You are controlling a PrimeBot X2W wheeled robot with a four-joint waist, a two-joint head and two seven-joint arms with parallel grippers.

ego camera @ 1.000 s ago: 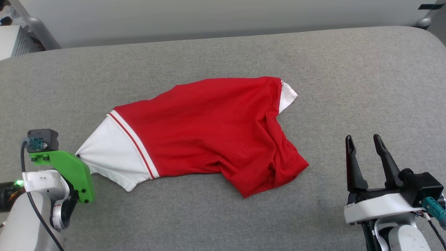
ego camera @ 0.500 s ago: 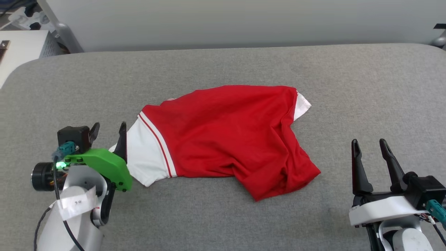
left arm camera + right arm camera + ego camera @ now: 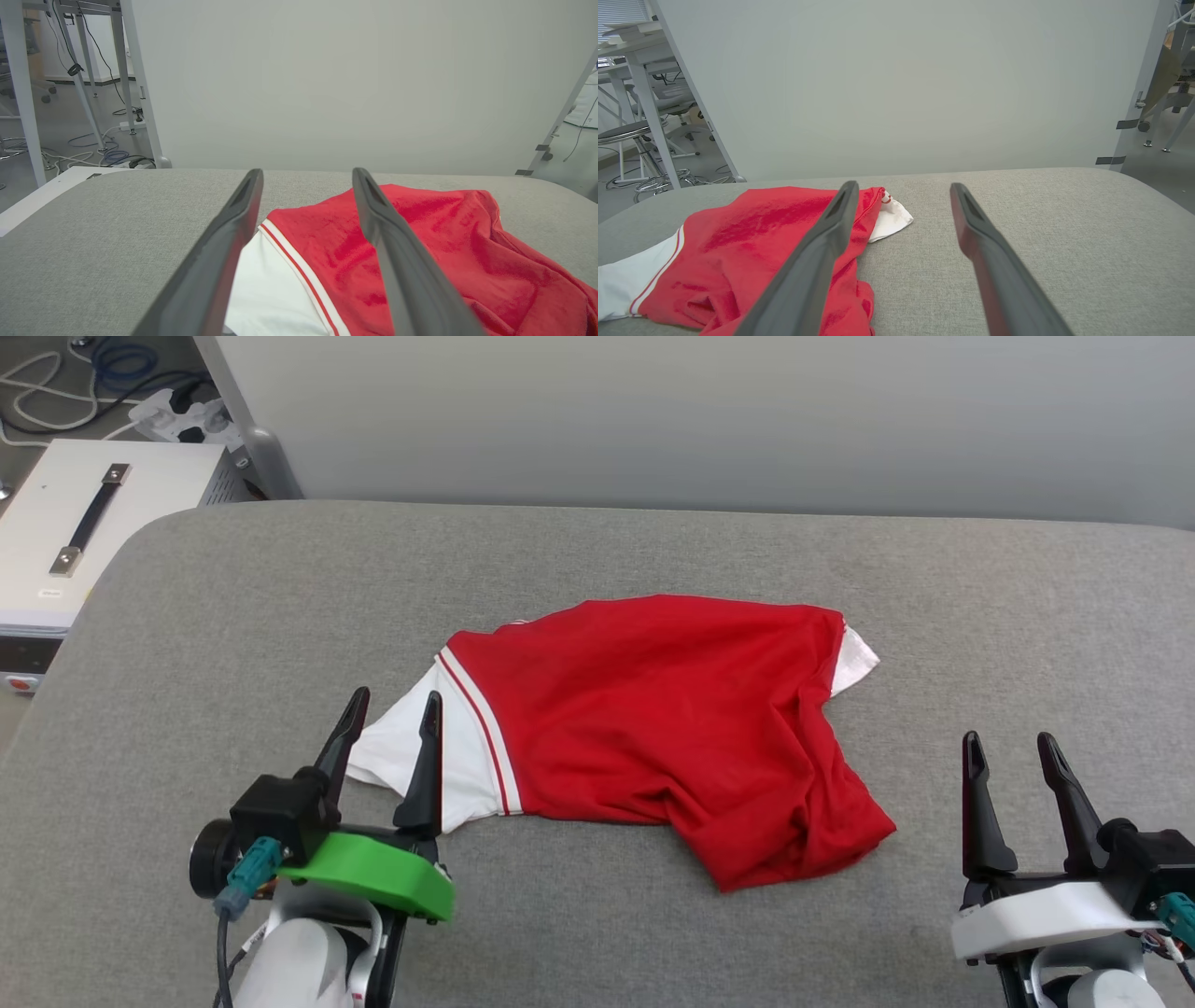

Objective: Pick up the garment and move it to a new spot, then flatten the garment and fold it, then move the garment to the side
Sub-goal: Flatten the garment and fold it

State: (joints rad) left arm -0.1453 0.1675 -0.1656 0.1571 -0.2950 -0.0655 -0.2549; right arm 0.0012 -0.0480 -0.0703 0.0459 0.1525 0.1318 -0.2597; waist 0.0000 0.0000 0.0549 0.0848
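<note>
We had the garment (image 3: 672,728) lying rumpled near the middle of the grey padded table (image 3: 233,616), plain red side up. One white sleeve (image 3: 411,756) stuck out toward our left, edged by the red-white striped trim (image 3: 481,728). A corner of the other white sleeve (image 3: 857,658) poked out at the far right edge. The near right corner of the red cloth was bunched into folds.

Our left gripper (image 3: 397,698) hung well above the left sleeve, fingers spread wide, nothing pinched between them. In head view both fingers overlapped the white cloth. In left wrist view the sleeve and trim lay in the gap between them. The tips hovered clear of the fabric.

Our right gripper (image 3: 1009,740) sat over bare table, to the right of the garment and apart from it, fingers also wide, holding nothing.

Behind the table we saw a pale wall (image 3: 700,420), and off the left end a white box with a black handle (image 3: 103,523).
</note>
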